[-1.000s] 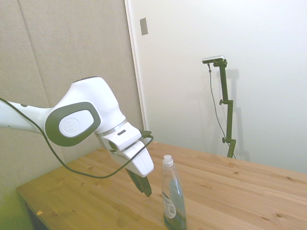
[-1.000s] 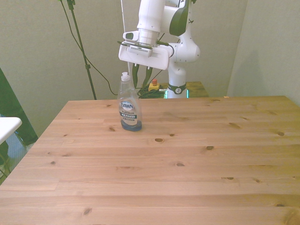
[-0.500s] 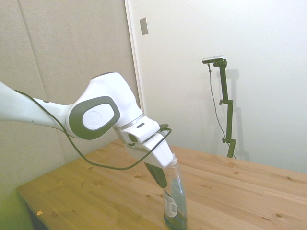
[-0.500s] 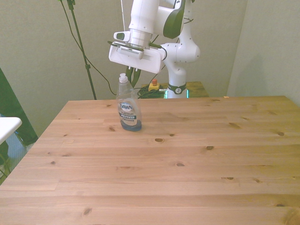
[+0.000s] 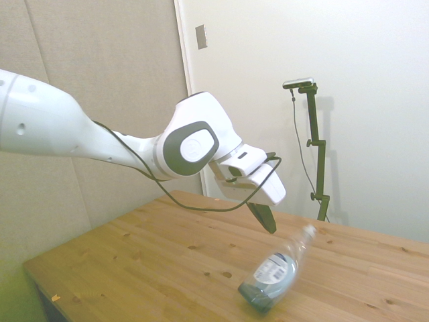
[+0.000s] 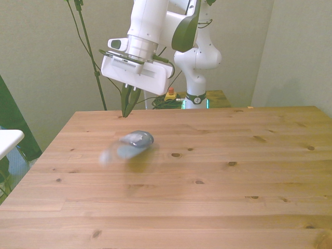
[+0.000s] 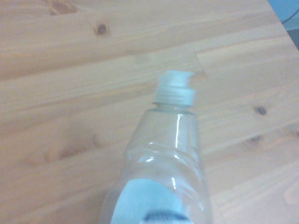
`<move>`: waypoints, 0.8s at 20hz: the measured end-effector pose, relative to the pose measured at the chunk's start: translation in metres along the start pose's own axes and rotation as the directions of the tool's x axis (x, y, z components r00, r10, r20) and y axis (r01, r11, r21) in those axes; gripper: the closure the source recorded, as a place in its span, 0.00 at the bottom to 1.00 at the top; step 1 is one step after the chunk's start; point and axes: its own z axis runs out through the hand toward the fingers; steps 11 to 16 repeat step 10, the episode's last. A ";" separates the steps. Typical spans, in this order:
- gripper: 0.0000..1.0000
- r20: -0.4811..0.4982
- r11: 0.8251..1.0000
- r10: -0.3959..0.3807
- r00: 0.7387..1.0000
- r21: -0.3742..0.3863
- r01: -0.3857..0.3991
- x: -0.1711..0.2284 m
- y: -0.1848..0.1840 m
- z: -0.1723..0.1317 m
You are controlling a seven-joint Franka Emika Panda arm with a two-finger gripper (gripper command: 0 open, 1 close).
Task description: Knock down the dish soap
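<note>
The dish soap (image 5: 273,274) is a clear bottle with a white label and bluish liquid. It leans far over in the side view, base on the wooden table (image 5: 167,248) and white cap up and away from the arm. In the front view the dish soap (image 6: 130,146) is a motion blur low over the table (image 6: 233,197), cap toward the front view's left. My gripper (image 5: 269,227) hangs just above and behind the cap, shut and holding nothing. In the front view the gripper (image 6: 126,112) points down behind the bottle. The wrist view looks down on the dish soap (image 7: 163,168), cap and neck.
A white flat object (image 6: 8,137) juts in at the front view's left edge, beside the table. The robot base (image 6: 196,98) and a tangle of cables sit behind the table's far edge. Bare wood spreads to the front view's right.
The gripper has swept forward through where the bottle's top was. The dish soap, upright half a second ago, is now tipped far over and falling away from the arm.
</note>
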 end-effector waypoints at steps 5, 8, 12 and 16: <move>1.00 -0.059 0.999 0.038 0.998 0.008 -0.037 0.038 -0.012 0.020; 1.00 -0.084 0.999 0.052 0.995 0.005 -0.052 0.055 -0.017 0.029; 1.00 -0.099 0.998 0.063 0.993 0.006 -0.063 0.064 -0.021 0.038; 1.00 -0.099 0.998 0.063 0.993 0.006 -0.063 0.064 -0.021 0.038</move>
